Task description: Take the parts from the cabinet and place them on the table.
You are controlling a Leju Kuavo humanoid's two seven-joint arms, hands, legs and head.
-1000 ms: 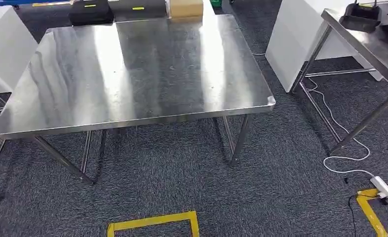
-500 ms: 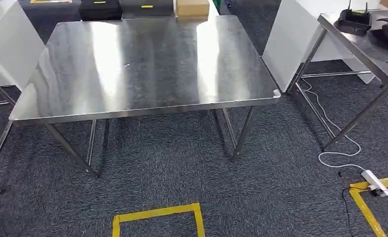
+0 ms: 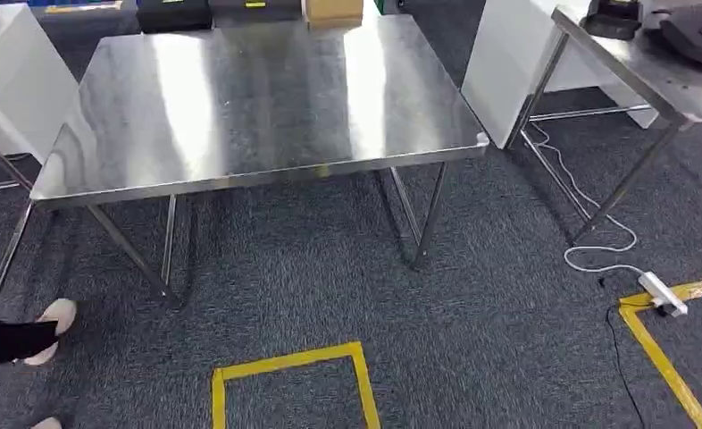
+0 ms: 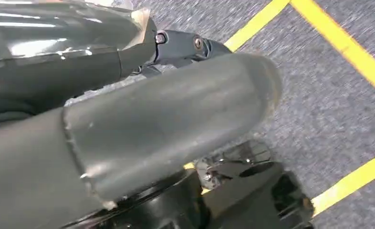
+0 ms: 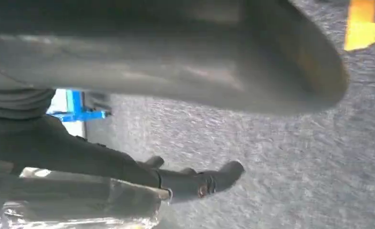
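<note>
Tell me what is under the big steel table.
Under the steel table show its legs and dark carpet. The tabletop covers the floor farther back, so anything there is hidden.

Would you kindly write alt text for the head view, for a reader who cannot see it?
A bare stainless steel table stands on dark grey carpet, with yellow floor tape in front of it. A second metal table stands at the right, a white power strip lies below it, and a person's shoe enters at left.
</note>
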